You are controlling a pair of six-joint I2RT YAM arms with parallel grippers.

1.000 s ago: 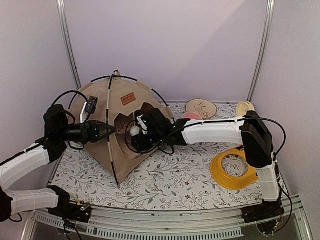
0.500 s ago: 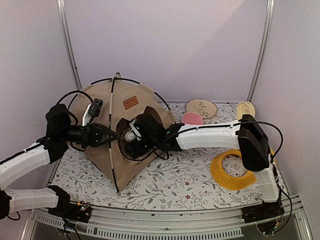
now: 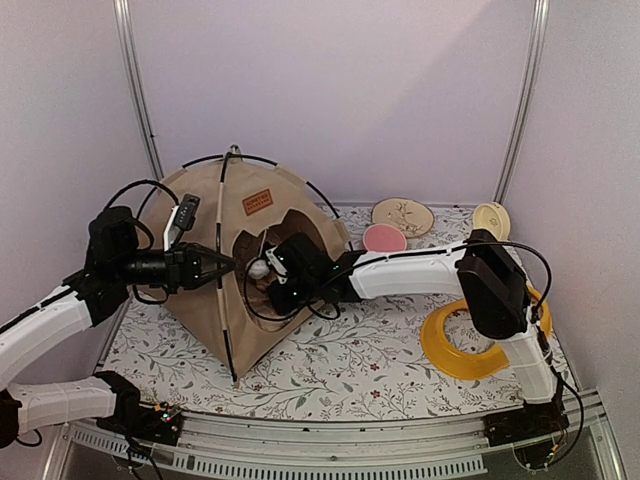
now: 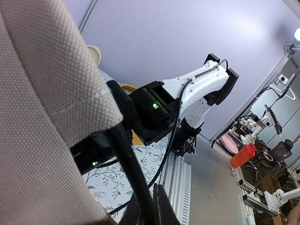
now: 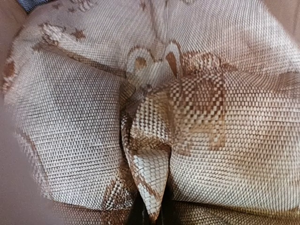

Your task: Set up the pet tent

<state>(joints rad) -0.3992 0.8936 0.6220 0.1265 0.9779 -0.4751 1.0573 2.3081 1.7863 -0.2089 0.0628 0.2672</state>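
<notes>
The tan pet tent (image 3: 255, 215) stands domed at the table's back left, its black poles (image 3: 222, 300) arching over it, a brown label (image 3: 257, 201) above its round doorway. A white pom-pom (image 3: 258, 268) hangs at that doorway. My left gripper (image 3: 225, 266) is at the tent's front seam, shut on the black pole (image 4: 126, 150) beside the tan fabric (image 4: 42, 93); its tips (image 4: 150, 211) clamp the pole. My right gripper (image 3: 266, 276) reaches into the doorway and is shut (image 5: 152, 213) on a pinched fold of the beige patterned pillow (image 5: 93, 117) inside.
A yellow ring (image 3: 465, 345) lies at the right under my right arm. A pink disc (image 3: 384, 238), a patterned plate (image 3: 403, 216) and a cream bowl (image 3: 491, 217) sit along the back. The floral cloth (image 3: 340, 370) covers the table.
My right gripper went from open to shut, pinching a pillow fold, and its arm pushed lower into the doorway. The left gripper kept its hold on the pole.
</notes>
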